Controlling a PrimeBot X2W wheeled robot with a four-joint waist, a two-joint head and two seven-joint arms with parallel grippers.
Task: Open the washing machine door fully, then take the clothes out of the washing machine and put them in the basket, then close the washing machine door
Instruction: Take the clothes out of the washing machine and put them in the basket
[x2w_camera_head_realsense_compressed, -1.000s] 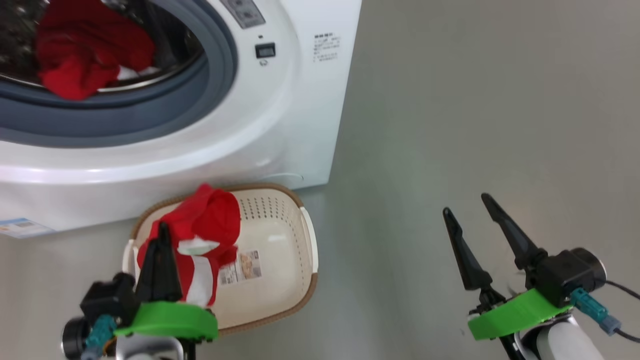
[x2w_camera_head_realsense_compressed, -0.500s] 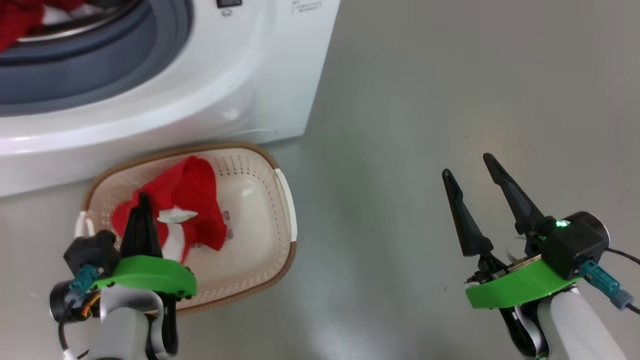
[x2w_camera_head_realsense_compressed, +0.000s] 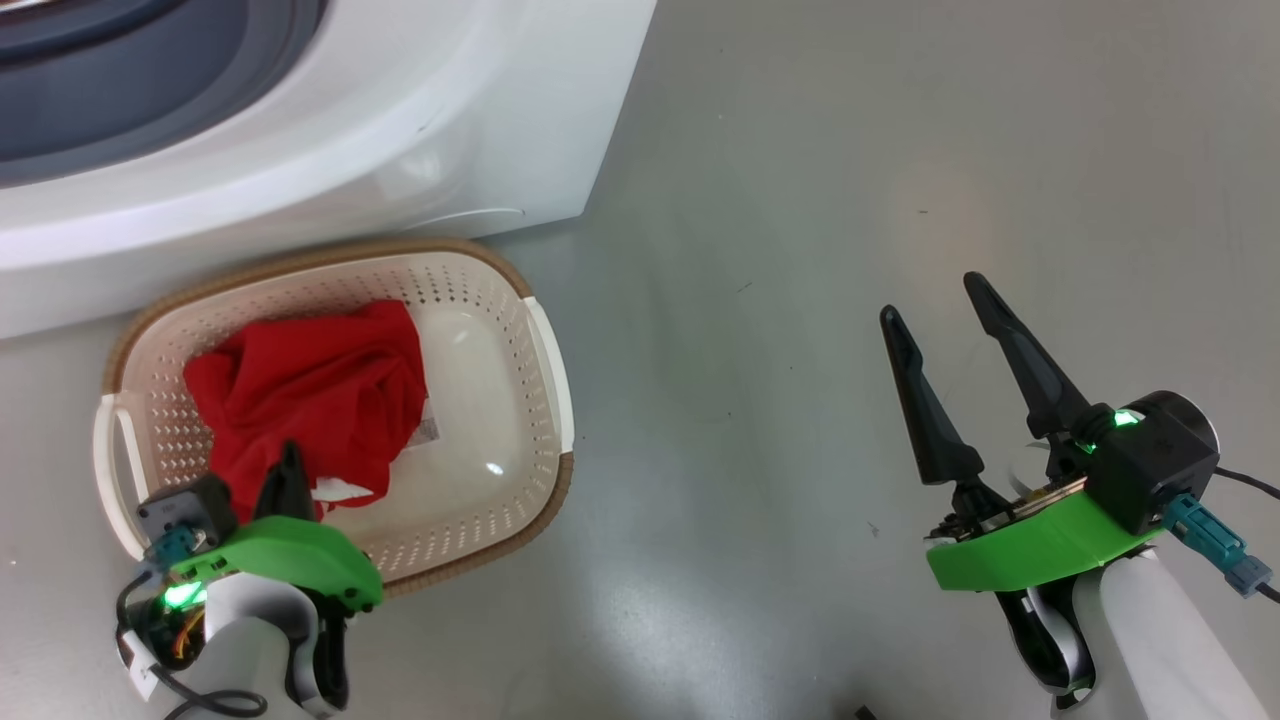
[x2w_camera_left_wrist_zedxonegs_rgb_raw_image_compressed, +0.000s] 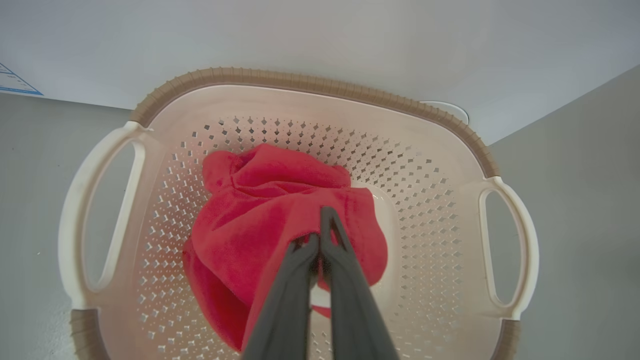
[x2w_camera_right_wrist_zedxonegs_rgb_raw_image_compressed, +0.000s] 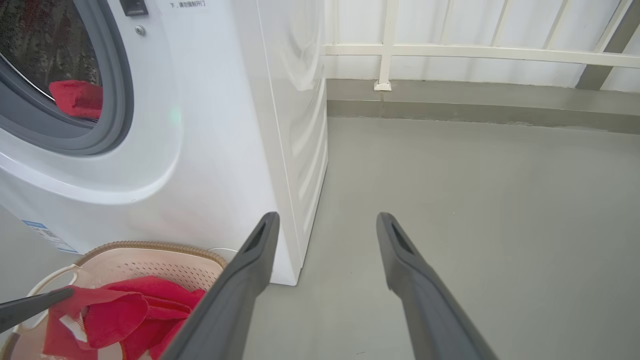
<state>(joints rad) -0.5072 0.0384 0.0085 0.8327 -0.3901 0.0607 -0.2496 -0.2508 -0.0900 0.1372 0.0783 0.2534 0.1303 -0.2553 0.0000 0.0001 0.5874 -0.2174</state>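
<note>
Lowered since before in the head view, the clothes (x2w_camera_head_realsense_compressed: 310, 400) now slump in the basket (x2w_camera_head_realsense_compressed: 548, 370) by the washing machine (x2w_camera_head_realsense_compressed: 400, 120), the right gripper (x2w_camera_head_realsense_compressed: 930, 298) spread wide. Left wrist view: the left gripper (x2w_camera_left_wrist_zedxonegs_rgb_raw_image_compressed: 321, 227) pinches their cloth (tips pressed together). Right wrist view: another red garment (x2w_camera_right_wrist_zedxonegs_rgb_raw_image_compressed: 75, 97) sits in the drum (x2w_camera_right_wrist_zedxonegs_rgb_raw_image_compressed: 45, 50).

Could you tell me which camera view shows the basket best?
The left wrist view: it looks straight down into the basket, with both handles and the brown rim plain. The head view shows it too, its near corner behind the left gripper, shut on the clothes. The right wrist view catches its far rim.
</note>
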